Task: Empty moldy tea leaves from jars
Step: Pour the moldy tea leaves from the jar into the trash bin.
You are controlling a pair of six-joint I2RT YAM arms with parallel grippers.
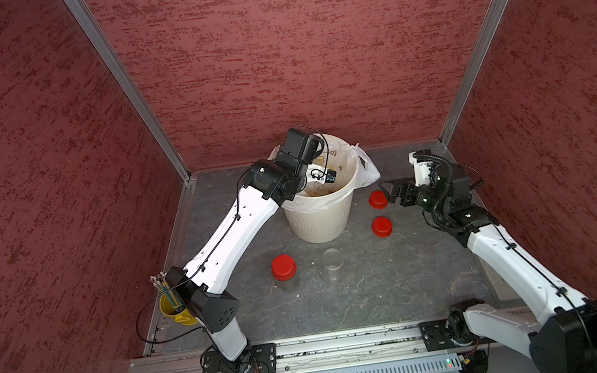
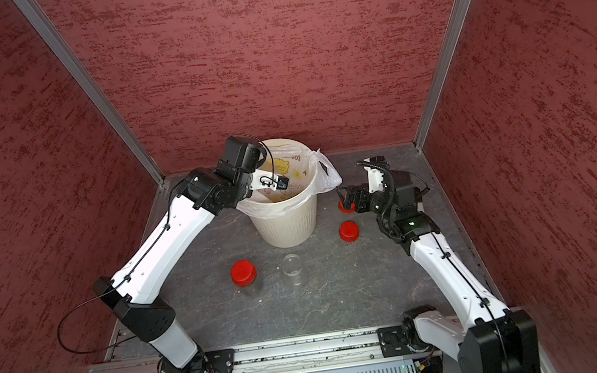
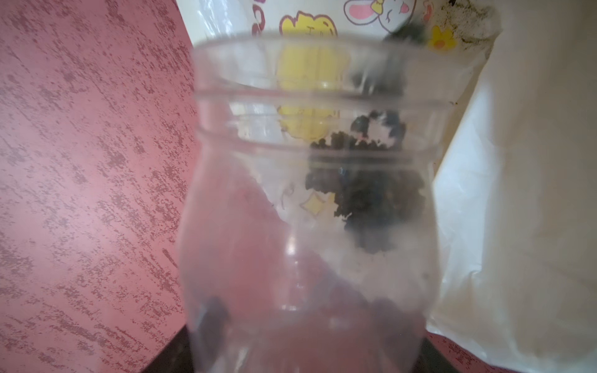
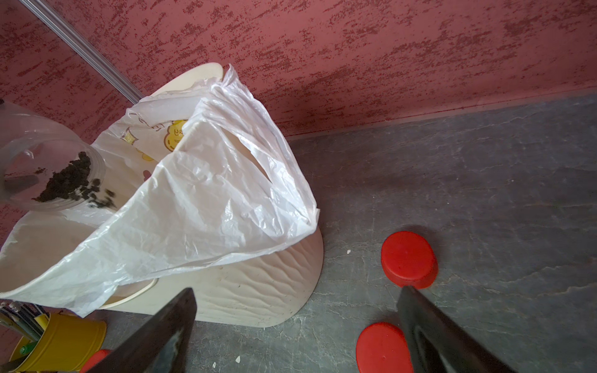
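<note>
Jar (image 3: 307, 210) (tea leaves (image 3: 371, 200) at mouth) tight in left end effector (image 3: 300, 323); right end effector (image 4: 297, 290) wide, empty.

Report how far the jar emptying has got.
Done: one open jar stands empty on the table, and two red caps lie loose. In hand: the left gripper tips a second jar over the bin, tea leaves spilling out. Left: the capped jar stands unopened. The right gripper is open, holding nothing.
</note>
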